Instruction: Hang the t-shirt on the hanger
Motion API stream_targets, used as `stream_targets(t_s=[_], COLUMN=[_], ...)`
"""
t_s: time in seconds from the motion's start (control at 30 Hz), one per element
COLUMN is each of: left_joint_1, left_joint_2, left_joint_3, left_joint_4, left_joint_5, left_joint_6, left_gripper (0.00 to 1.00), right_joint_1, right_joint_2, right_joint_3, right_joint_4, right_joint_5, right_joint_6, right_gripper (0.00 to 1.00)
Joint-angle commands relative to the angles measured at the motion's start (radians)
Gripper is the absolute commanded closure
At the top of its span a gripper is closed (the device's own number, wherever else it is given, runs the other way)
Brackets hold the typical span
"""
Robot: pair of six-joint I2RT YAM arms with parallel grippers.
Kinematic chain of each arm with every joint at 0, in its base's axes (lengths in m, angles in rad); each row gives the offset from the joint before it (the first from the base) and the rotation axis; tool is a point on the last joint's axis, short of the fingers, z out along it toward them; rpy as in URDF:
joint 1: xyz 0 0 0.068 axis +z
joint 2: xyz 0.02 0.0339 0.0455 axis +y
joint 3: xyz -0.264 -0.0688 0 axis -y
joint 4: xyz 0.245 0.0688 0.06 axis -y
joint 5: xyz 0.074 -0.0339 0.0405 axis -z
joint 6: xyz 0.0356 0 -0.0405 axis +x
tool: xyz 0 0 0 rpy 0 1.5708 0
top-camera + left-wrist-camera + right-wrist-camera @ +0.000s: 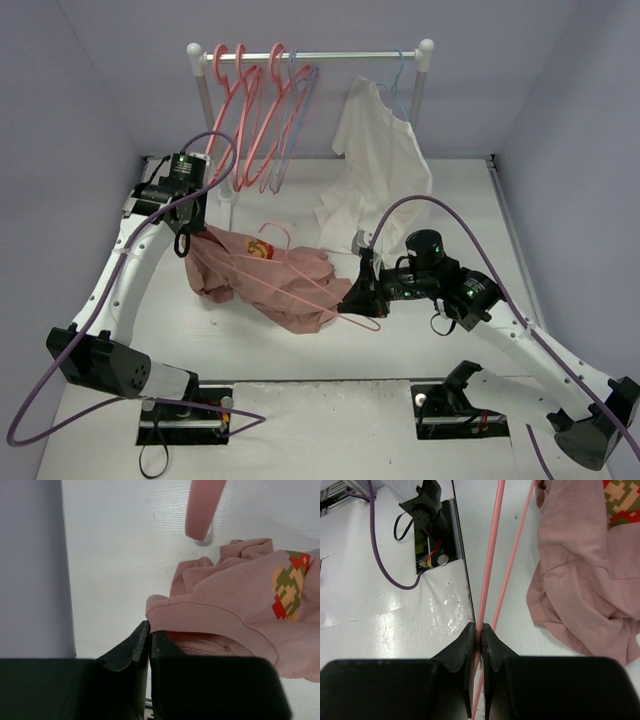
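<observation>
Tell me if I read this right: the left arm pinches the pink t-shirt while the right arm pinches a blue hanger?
Not quite. The hanger clamped in the right end effector is coral-pink, not blue, as the right wrist view shows. The left end effector does pinch the pink t-shirt.

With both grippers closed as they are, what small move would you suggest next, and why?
Probably the left gripper should raise the t-shirt a little off the table by the ribbed edge it pinches, to open it. The hanger, clamped by the right gripper, appears to lie over the crumpled cloth rather than inside it.
</observation>
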Motion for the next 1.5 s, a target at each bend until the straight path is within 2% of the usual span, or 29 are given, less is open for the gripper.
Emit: stream_targets(t_s=[0.0,0.33,0.63,0.97,1.1,1.33,1.47], left_joint_1=[0.003,-0.001,-0.046,-0.042,-0.042,-0.042,-0.048], left_joint_2=[-0.009,-0.097,-0.107,-0.038,-0.015,0.005,-0.015], left_joint_3=[0.038,-0.06,-0.047,-0.021,0.023,0.068,0.051], left_joint_4=[-0.014,-0.013,-0.011,-0.02,-0.016,-0.021,-0.016], left_joint_5=[0.05,0.151,0.204,0.015,0.017,0.03,0.144], left_joint_6=[0.06,0.11,0.148,0.157,0.102,0.108,0.12], left_gripper=[1.0,1.0,1.0,1.0,1.0,1.0,1.0], right_joint_1=[0.006,0.006,0.019,0.021,0.022,0.023,0.023], right_joint_2=[0.009,0.053,0.119,0.072,0.071,0.065,0.081], right_joint_3=[0.011,0.039,0.094,0.138,0.128,0.112,0.107], right_joint_4=[0.06,0.062,0.062,0.06,0.06,0.06,0.061], right_joint_5=[0.03,0.063,0.038,0.043,0.031,0.033,0.035], right_joint_6=[-0.013,-0.044,-0.077,-0.063,-0.048,-0.044,-0.063], right_gripper=[1.0,1.0,1.0,1.0,1.0,1.0,1.0])
